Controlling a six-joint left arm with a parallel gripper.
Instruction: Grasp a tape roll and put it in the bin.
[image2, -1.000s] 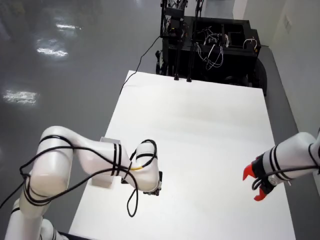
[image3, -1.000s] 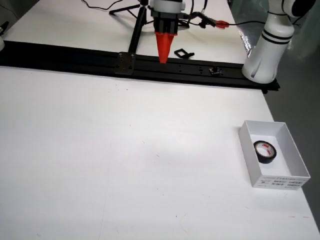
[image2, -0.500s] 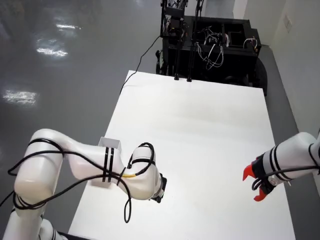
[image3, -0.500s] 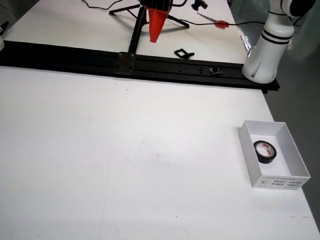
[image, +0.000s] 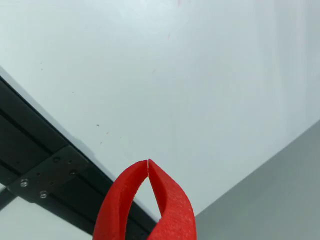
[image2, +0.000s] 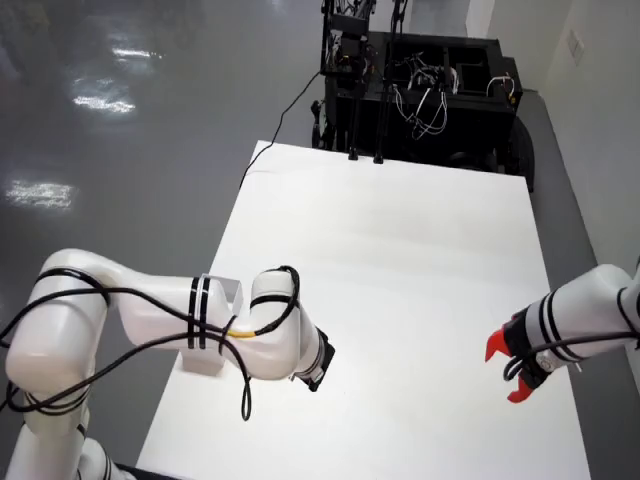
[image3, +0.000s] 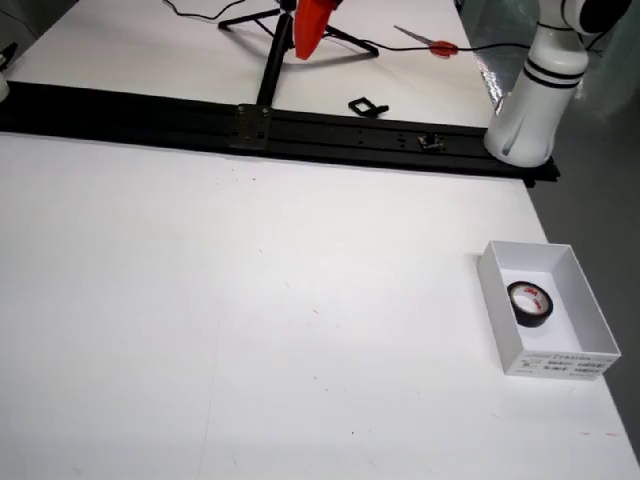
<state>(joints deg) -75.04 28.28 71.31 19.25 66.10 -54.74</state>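
A black tape roll (image3: 529, 302) lies flat inside the small white bin (image3: 560, 366) at the right of the view from the side. From above, the bin (image2: 203, 358) is mostly hidden behind the left-hand arm. My red gripper (image: 148, 161) is shut, tips touching, with nothing between the fingers. In the view that rides on it, it hangs over the white table (image: 190, 75) near a corner. From the side the gripper (image3: 303, 50) is high up beyond the black rail, far from the bin. From above the gripper (image2: 505, 372) is at the table's right edge.
A black rail (image3: 300, 130) runs along the far table edge and shows under the gripper (image: 45, 170). Behind the rail are a tripod (image3: 270, 60), red-handled scissors (image3: 430, 42) and a small black clamp (image3: 365, 106). A second white arm (image2: 160, 325) rests by the bin.
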